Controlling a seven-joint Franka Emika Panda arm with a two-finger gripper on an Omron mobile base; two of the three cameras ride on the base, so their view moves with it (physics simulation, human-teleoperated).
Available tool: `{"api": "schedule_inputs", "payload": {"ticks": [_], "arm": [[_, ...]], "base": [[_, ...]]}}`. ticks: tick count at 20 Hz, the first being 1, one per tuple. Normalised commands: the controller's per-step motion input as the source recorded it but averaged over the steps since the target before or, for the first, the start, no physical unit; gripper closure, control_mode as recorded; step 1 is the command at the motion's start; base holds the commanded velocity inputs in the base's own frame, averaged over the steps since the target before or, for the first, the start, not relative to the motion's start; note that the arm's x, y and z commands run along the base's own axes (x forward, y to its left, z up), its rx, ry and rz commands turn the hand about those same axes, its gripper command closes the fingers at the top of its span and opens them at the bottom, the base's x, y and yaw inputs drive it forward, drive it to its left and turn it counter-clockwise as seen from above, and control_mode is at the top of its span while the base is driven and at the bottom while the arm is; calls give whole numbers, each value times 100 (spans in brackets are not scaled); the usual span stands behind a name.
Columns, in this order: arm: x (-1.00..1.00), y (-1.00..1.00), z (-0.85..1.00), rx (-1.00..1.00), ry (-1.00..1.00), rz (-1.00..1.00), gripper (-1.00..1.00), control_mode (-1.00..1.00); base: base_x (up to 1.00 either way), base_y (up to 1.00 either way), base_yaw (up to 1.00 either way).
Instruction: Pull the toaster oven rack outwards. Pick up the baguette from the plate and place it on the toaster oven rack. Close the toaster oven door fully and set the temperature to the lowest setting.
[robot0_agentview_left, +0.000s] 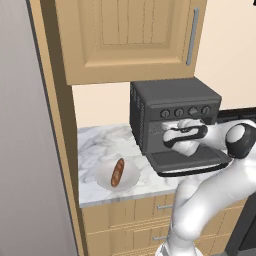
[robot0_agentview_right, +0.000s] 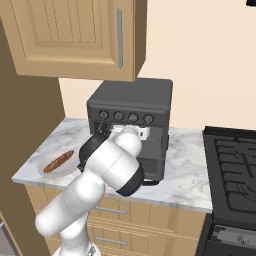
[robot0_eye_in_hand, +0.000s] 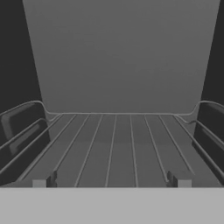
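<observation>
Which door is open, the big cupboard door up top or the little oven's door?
The toaster oven door is open: it lies folded down flat in front of the toaster oven. The wooden cupboard door above sits shut.

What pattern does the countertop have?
White marble with grey veins, clearest in the left base view.

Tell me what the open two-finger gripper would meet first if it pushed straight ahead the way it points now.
Likely the flat grey back wall inside the dark grey toaster oven. The gripper points in along the thin grey wire rack, just above its bars; how far off the wall is I cannot judge.
</observation>
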Motion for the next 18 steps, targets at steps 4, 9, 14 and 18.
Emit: {"api": "schedule_inputs", "payload": {"ticks": [4,9,14,18], "arm": [[22,0,0,0,0,0,-100,-100],[21,0,-5,0,0,-1,-100,-100],[15,0,-16,0,2,-2,-100,-100],[1,0,-22,0,6,-4,-100,-100]], "base": [[0,0,0],[0,0,0],[0,0,0],[0,0,0]]}}
